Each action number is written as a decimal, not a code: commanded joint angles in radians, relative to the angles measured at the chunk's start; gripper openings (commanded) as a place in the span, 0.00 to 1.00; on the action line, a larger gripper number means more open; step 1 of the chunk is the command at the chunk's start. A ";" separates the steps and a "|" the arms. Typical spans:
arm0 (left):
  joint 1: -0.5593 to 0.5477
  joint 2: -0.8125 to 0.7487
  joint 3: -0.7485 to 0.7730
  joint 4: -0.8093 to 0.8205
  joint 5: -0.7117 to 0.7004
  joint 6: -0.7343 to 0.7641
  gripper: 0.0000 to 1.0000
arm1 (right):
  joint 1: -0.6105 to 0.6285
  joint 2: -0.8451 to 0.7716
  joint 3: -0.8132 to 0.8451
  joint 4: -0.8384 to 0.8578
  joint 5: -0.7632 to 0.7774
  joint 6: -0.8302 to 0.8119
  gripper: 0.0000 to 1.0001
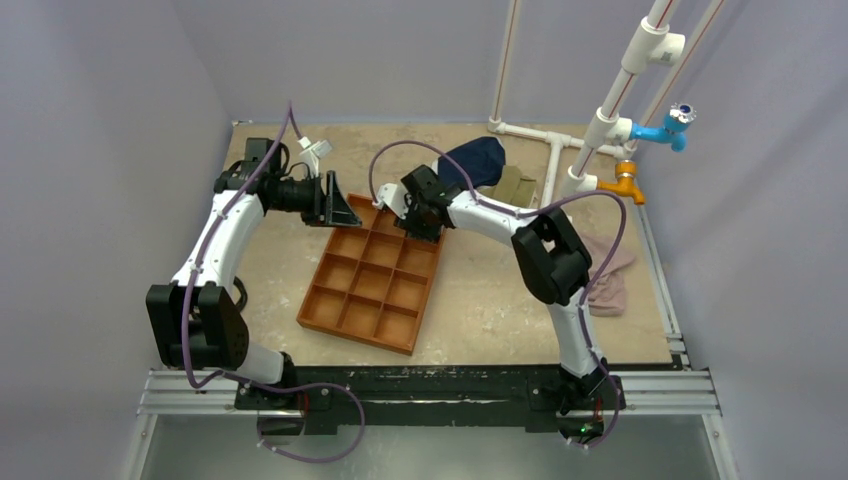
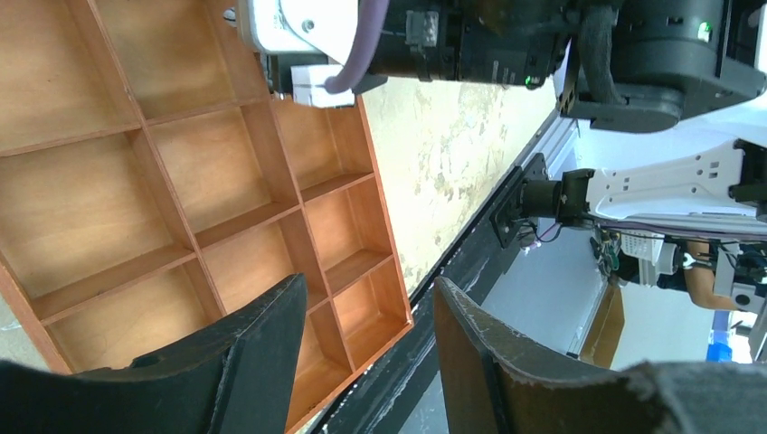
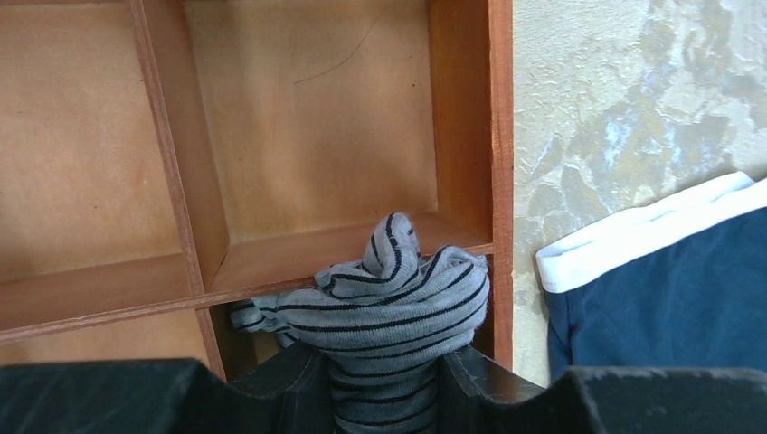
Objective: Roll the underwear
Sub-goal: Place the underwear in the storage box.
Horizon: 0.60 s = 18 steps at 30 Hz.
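The underwear [image 3: 398, 303], grey cloth with thin dark stripes, is bunched into a tight bundle. My right gripper [image 3: 384, 362] is shut on it, a finger pressed against each side. In the right wrist view the bundle hangs over a corner compartment of the orange wooden tray [image 3: 317, 136], its top lapping the divider. In the top view the right gripper [image 1: 420, 215] stands over the tray's [image 1: 365, 285] far right corner and hides the underwear. My left gripper [image 1: 345, 205] hovers at the tray's far left corner. It [image 2: 369, 285] is open, with nothing between its fingers.
A navy garment [image 3: 669, 280] with a white band lies just right of the tray; in the top view the navy garment [image 1: 478, 160] rests against an olive-tan one [image 1: 515, 185]. A pink cloth [image 1: 610, 280] lies at the table's right edge. White pipes [image 1: 600, 130] stand at the back right.
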 commanded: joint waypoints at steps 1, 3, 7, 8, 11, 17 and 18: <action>0.011 -0.032 0.010 0.001 0.038 0.021 0.52 | -0.014 0.148 0.022 -0.321 -0.162 -0.017 0.00; 0.011 -0.029 0.010 0.000 0.041 0.021 0.52 | -0.020 0.169 0.060 -0.377 -0.171 -0.039 0.00; 0.011 -0.027 0.014 -0.013 0.047 0.029 0.52 | -0.041 0.215 0.138 -0.492 -0.186 -0.072 0.00; 0.011 -0.026 0.015 -0.015 0.049 0.030 0.52 | -0.048 0.228 0.157 -0.511 -0.190 -0.076 0.00; 0.011 -0.027 0.019 -0.024 0.056 0.034 0.52 | -0.057 0.270 0.215 -0.586 -0.197 -0.094 0.00; 0.011 -0.030 0.023 -0.033 0.071 0.042 0.52 | -0.061 0.374 0.294 -0.700 -0.191 -0.116 0.00; 0.011 -0.030 0.023 -0.034 0.075 0.042 0.52 | -0.061 0.389 0.302 -0.710 -0.190 -0.117 0.00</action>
